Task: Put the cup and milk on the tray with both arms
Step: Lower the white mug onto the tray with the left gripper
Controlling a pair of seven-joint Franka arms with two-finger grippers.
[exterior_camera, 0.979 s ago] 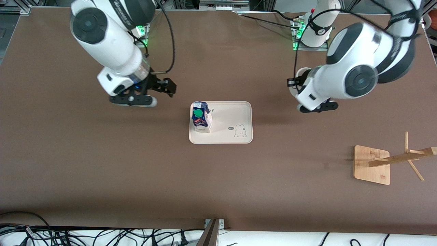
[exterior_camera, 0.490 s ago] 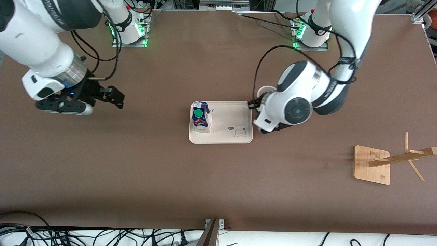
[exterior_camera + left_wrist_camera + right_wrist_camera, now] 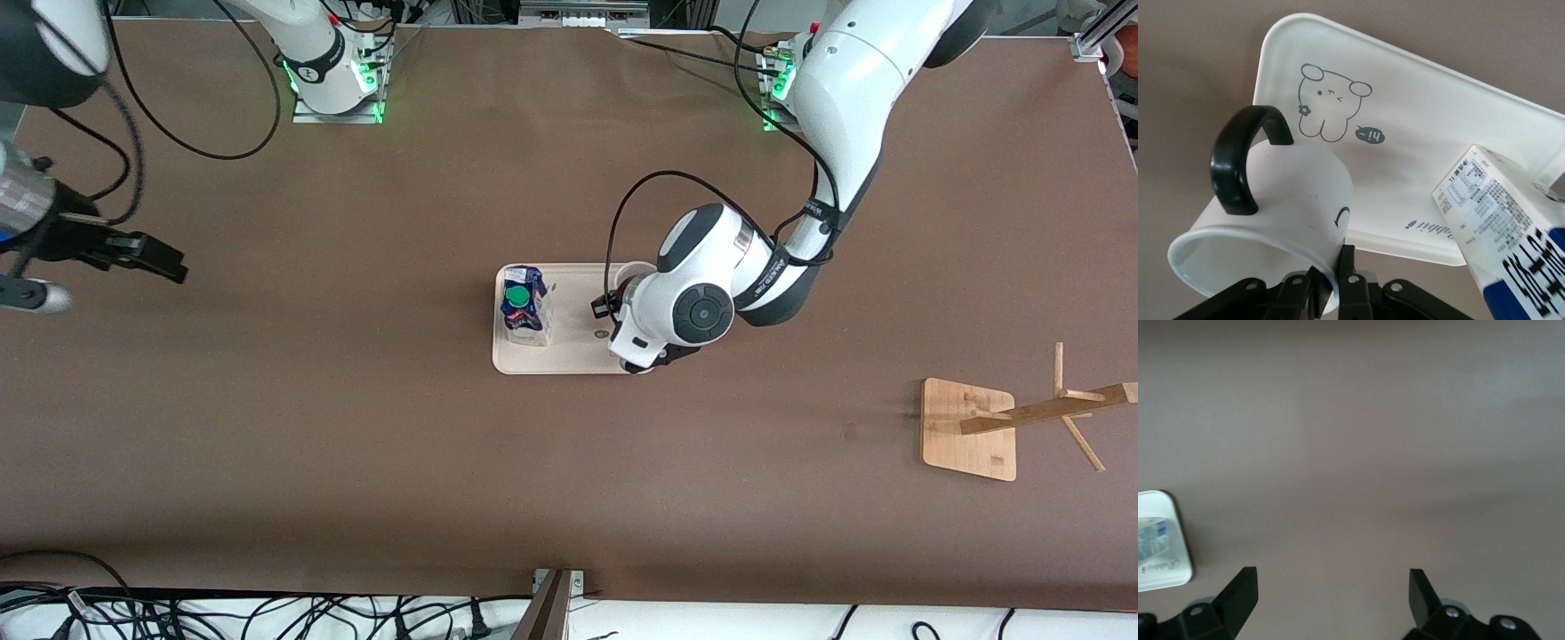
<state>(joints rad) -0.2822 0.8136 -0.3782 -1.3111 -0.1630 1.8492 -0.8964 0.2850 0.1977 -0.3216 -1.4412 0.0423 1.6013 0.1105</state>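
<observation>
The cream tray (image 3: 578,351) lies mid-table, and the milk (image 3: 523,307) stands upright on its end toward the right arm. My left gripper (image 3: 1331,270) is shut on the rim wall of the white cup (image 3: 1295,200), one finger inside and one outside. The cup hangs tilted over the tray's bunny end (image 3: 1331,107), black handle (image 3: 1238,163) up, beside the milk (image 3: 1511,233). In the front view only a bit of the cup's rim (image 3: 633,268) shows past the left wrist. My right gripper (image 3: 156,260) is open and empty over bare table at the right arm's end; its wrist view (image 3: 1331,587) shows the spread fingers and the tray's corner (image 3: 1168,570).
A wooden rack with a square base (image 3: 969,428) stands toward the left arm's end, nearer the front camera than the tray. Brown table (image 3: 356,427) surrounds the tray. Cables lie along the front edge.
My left arm has carried the cup from beside the tray to over its bunny end. My right arm has drawn away from the tray toward its own end of the table.
</observation>
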